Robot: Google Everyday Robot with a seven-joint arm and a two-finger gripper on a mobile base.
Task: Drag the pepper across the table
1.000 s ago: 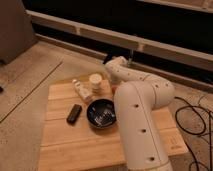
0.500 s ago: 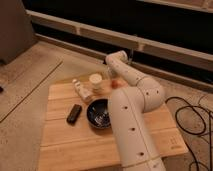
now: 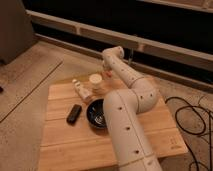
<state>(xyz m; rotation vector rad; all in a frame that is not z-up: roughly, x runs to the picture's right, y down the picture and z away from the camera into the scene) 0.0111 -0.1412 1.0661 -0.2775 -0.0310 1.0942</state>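
Where the white arm (image 3: 125, 120) rises from the bottom centre of the frame and bends toward the upper middle, its gripper (image 3: 106, 71) hangs over the far edge of the table (image 3: 65, 145), just right of a pale round cup (image 3: 95, 81). Whether the gripper is open, closed or holding anything cannot be told from this view. The pepper shows at the gripper's fingertips; the arm covers the strip of tabletop running from the far edge down through the middle.

A small clear bottle (image 3: 81, 90) lies on its side left of the cup, near the far left corner. Below it, a flat dark block (image 3: 74, 113) sits left of the black bowl (image 3: 97, 113), the two apart, and the bowl's right side meets the arm's outline. These four things crowd the upper left and centre of the wood. Bare planks show along the whole near edge at lower left, and on the right side between the arm and the right edge. Dark cables (image 3: 194, 116) loop on the speckled floor (image 3: 25, 80) beyond that right edge.
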